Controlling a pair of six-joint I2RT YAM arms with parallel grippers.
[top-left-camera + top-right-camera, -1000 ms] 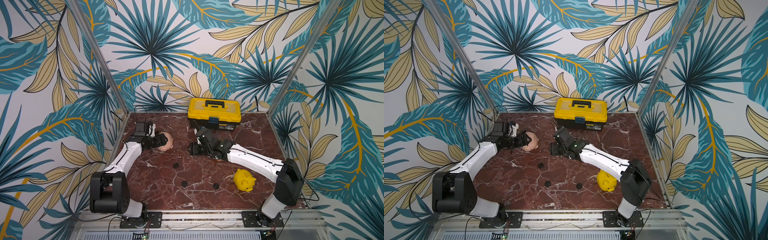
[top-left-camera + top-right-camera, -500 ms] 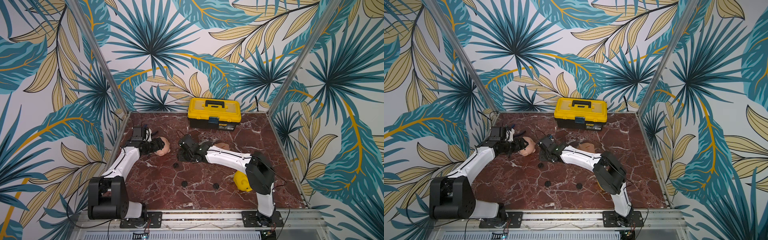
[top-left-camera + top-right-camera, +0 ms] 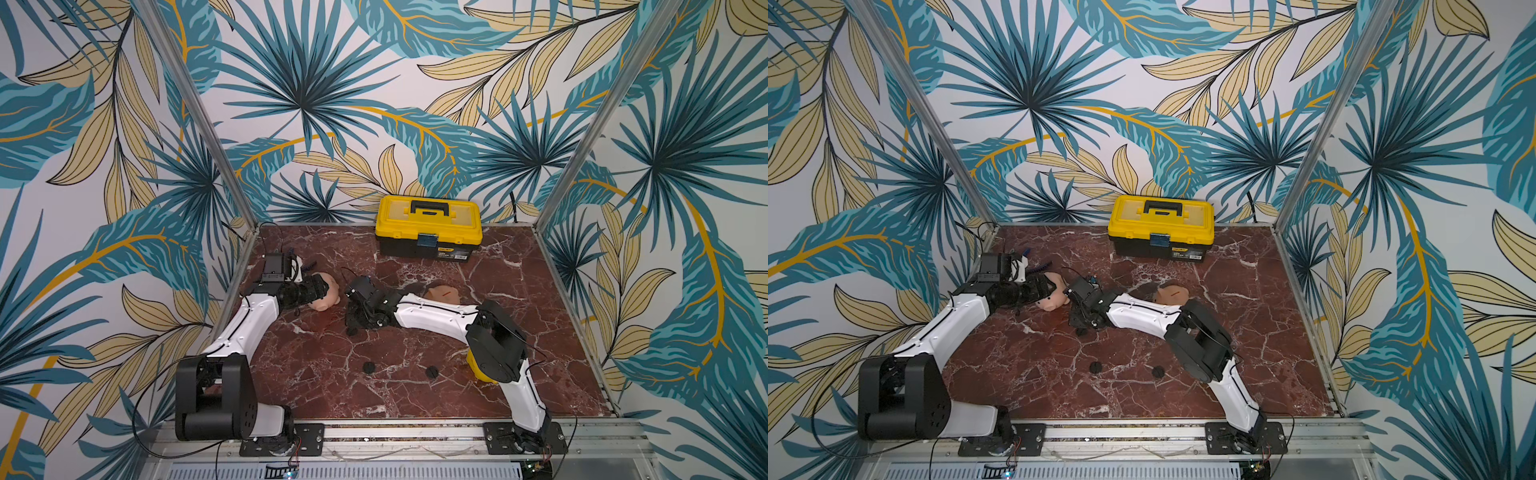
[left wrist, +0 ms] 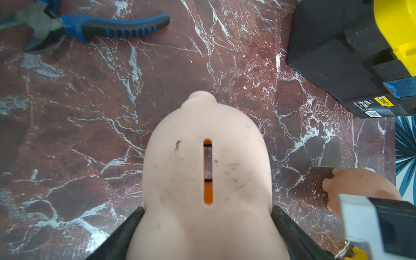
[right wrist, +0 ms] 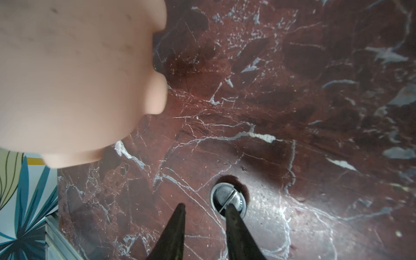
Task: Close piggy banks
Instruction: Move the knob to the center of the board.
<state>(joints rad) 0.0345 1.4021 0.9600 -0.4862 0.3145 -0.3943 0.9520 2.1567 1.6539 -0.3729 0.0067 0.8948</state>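
Top views both show a red marble table (image 3: 332, 399) with white veins, closed by leaf-patterned walls (image 3: 311, 104) on three sides. My left hand (image 3: 318, 291) grips the pale pink piggy bank (image 4: 180, 175) near the left edge. My right hand (image 5: 206, 206), fingers narrow with a gap, has one tip above a black disc (image 5: 227, 195). I see the peach piggy bank (image 3: 442, 293) behind the right arm, and the yellow piggy bank (image 3: 478, 370) half hidden by its elbow. A toolbox (image 3: 428, 226) stands at the far edge. The front middle is open, with only a second disc (image 3: 368, 366) and a third disc (image 3: 431, 371).

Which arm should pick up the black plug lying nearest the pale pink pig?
Right. Its open gripper hangs over that black round plug, one finger overlapping it. The left gripper is shut on the pale pink piggy bank.
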